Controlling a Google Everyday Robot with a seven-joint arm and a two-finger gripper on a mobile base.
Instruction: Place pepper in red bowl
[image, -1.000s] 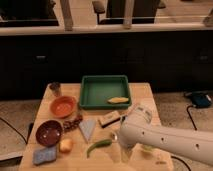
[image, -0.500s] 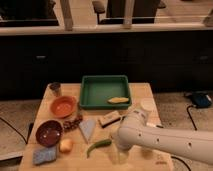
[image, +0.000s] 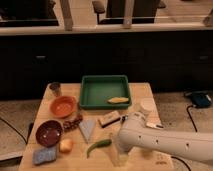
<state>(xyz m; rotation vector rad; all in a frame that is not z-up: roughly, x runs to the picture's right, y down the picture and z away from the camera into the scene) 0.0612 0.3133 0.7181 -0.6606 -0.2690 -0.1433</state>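
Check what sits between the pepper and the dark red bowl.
Camera view: a small yellowish chunk sits between pepper and dark red bowl; gripper is beside the pepper.

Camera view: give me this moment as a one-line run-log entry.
gripper: beside pepper, low over table | pepper: lying on table, not held | red bowl: empty | stage: pre-grasp

table (image: 142, 92): pale wood, matt (grain barely shows)
tray (image: 86, 97): green plastic, smooth, at the back edge
pepper (image: 98, 146): green skin, smooth, slight gloss
arm (image: 165, 142): white shell, smooth, glossy
gripper (image: 116, 154): near the front edge, just right of the pepper; material unclear
cup (image: 55, 88): dull metal, back-left corner
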